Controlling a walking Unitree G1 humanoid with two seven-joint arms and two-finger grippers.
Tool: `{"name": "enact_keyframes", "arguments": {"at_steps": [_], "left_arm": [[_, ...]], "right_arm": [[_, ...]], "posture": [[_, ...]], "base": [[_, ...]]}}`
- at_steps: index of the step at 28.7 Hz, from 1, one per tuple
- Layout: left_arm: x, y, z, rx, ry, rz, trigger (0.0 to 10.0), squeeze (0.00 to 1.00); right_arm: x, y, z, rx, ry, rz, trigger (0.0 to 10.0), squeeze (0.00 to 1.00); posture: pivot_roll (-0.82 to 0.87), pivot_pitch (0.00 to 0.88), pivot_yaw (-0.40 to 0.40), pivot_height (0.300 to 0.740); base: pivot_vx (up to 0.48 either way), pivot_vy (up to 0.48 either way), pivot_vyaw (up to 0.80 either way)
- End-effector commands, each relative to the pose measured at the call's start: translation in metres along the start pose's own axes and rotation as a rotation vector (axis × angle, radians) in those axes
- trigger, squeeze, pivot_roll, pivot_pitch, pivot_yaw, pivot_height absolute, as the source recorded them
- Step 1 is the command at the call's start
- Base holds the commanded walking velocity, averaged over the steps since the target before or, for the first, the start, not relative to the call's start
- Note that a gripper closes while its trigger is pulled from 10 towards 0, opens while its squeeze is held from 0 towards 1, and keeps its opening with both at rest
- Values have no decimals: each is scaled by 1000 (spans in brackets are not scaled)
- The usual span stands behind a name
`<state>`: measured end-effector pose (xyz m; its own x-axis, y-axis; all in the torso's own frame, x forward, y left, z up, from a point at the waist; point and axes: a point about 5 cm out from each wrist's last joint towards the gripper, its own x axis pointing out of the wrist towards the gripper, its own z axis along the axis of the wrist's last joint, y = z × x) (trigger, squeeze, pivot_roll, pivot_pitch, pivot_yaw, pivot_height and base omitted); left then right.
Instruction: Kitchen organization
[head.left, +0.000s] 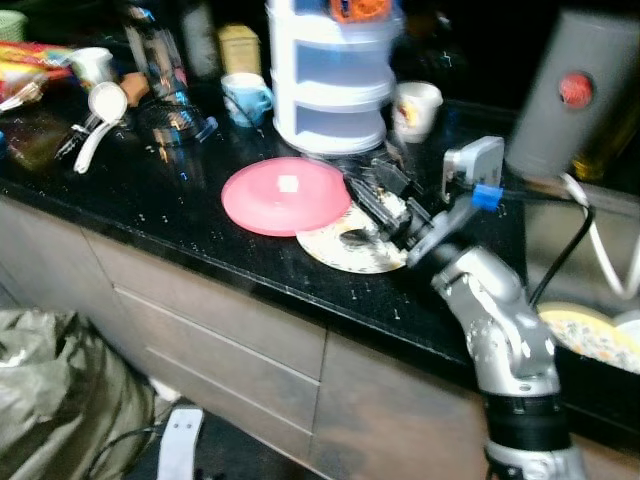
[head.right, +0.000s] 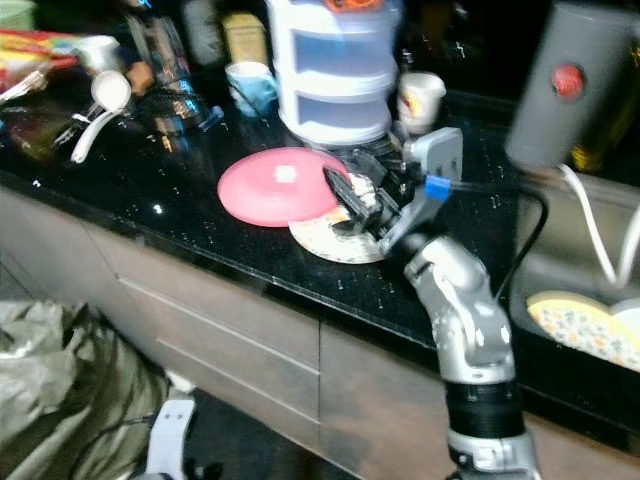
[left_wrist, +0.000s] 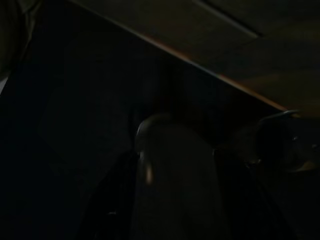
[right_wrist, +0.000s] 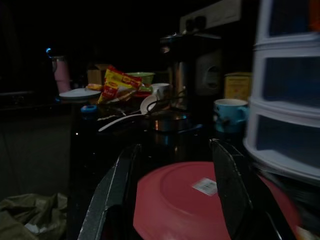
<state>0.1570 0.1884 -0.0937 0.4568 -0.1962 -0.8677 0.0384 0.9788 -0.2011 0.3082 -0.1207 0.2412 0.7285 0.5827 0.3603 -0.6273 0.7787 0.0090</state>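
**Black desk, pink plate by the drawer tower**

On the dark speckled desk (head.left: 150, 215) a pink plate (head.left: 285, 194) lies upturned beside a white drawer tower (head.left: 330, 85). The right claw (head.right: 365, 205) hovers spread at its edge. The right wrist view adds a blue mug (right_wrist: 230, 115).

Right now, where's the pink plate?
The round pink plastic plate lies upside down on the black counter, ahead of the white drawer tower, just left of the right end effector.

pink plate (head.left: 285, 194) ahead, drawer tower (head.left: 330, 75) beside
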Motion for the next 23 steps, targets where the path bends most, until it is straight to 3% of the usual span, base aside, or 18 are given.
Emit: {"name": "enact_keyframes", "arguments": {"at_steps": [1, 4, 8, 10, 11, 12, 23], "left_arm": [[-1, 5, -1, -10, 7, 26, 10000, 0], [-1, 5, -1, -10, 10, 28, 10000, 0], [-1, 5, -1, -9, 8, 28, 10000, 0], [-1, 5, -1, -9, 8, 28, 10000, 0], [-1, 4, -1, -6, 12, 25, 10000, 0], [-1, 4, -1, -2, 14, 24, 10000, 0], [0, 1, -2, 6, 17, 17, 10000, 0]], "right_arm": [[2, 3, -1, -4, 5, 15, 10000, 0], [1, -4, 1, -40, 24, -11, 10000, 0], [-3, -25, 7, -160, 92, -53, 10000, 0], [-3, -25, 7, -160, 92, -53, 10000, 0], [-4, -36, 13, -269, 151, -75, 10000, 0], [-3, -40, 16, -317, 178, -83, 10000, 0], [0, -58, 27, -507, 339, -62, 10000, 0]], "posture": [[22, 0, -4, 740], [25, 0, -6, 740], [22, 0, -7, 740], [22, 0, -7, 740], [22, 0, -10, 740], [22, 0, -8, 740], [22, 8, -19, 740]], "base": [[0, 0, 0], [0, 0, 0], [0, 0, 0], [0, 0, 0], [0, 0, 0], [0, 0, 0], [0, 0, 0]]}}
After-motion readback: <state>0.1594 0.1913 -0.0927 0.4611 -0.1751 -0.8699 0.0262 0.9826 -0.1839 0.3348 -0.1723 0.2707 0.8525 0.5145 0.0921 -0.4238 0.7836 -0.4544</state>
